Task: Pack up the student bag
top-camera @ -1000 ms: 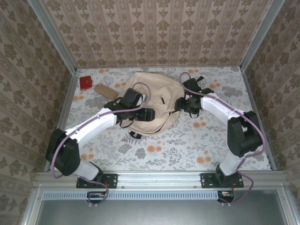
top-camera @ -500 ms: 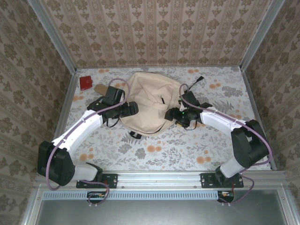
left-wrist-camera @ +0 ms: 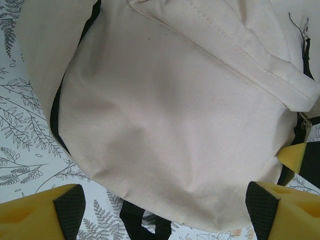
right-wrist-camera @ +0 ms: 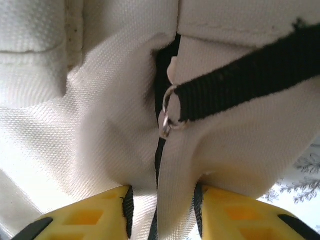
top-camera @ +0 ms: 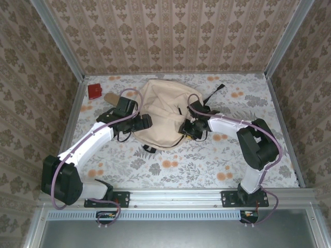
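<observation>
The student bag (top-camera: 164,111) lies flat at the middle back of the table, beige with dark zipper lines. My left gripper (top-camera: 147,122) is at its left lower edge. In the left wrist view it (left-wrist-camera: 165,216) stands open, wide apart, with the bag's rounded fabric (left-wrist-camera: 170,110) just ahead of the fingertips (left-wrist-camera: 70,206) and a black strap (left-wrist-camera: 142,220) below. My right gripper (top-camera: 186,129) is at the bag's right lower edge. There the right gripper (right-wrist-camera: 162,210) is closing on a fold of beige fabric (right-wrist-camera: 175,170) beside the zipper line, below a metal ring (right-wrist-camera: 167,120) with a black pull (right-wrist-camera: 250,75).
A red box (top-camera: 94,91) and a tan case (top-camera: 110,98) lie at the back left, behind the left arm. A black strap end (top-camera: 217,89) trails from the bag toward the back right. Patterned walls enclose the table on three sides.
The right gripper slid left and down along the bag's right edge and began closing on the fabric. The left gripper moved off the bag's top to its left edge and opened wider.
</observation>
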You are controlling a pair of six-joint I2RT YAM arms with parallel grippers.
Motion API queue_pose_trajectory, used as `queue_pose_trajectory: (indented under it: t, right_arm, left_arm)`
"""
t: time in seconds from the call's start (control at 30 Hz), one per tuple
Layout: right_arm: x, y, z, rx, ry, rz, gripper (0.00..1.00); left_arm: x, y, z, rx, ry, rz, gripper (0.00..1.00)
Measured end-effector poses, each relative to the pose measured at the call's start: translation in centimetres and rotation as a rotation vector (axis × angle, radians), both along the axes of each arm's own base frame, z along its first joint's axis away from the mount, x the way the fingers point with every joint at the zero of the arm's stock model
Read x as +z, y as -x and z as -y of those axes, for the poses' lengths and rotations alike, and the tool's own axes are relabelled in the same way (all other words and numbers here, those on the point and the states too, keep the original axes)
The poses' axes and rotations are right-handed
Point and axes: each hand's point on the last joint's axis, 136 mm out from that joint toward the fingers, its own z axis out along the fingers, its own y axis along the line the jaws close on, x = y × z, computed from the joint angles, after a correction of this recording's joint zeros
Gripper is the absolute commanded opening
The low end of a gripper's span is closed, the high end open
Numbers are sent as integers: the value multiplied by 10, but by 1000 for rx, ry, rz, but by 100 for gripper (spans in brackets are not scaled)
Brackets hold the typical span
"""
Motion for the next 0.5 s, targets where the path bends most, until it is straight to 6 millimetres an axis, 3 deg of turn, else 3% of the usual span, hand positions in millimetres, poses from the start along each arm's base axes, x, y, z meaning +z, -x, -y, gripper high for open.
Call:
queue_pose_trajectory:
  t: [0.13,0.3,0.5]
  right_arm:
    - [-8,2,9,-3,60,-6,12]
    - [-2,4,24,2,141,39,10]
    - [15,23,69,-26,209,85,10]
  left_arm:
    - [0,0,0,-1,2,-1,87]
    - [0,0,0,-2,4,-1,87]
    - [1,2,5,-18,25,-9,87]
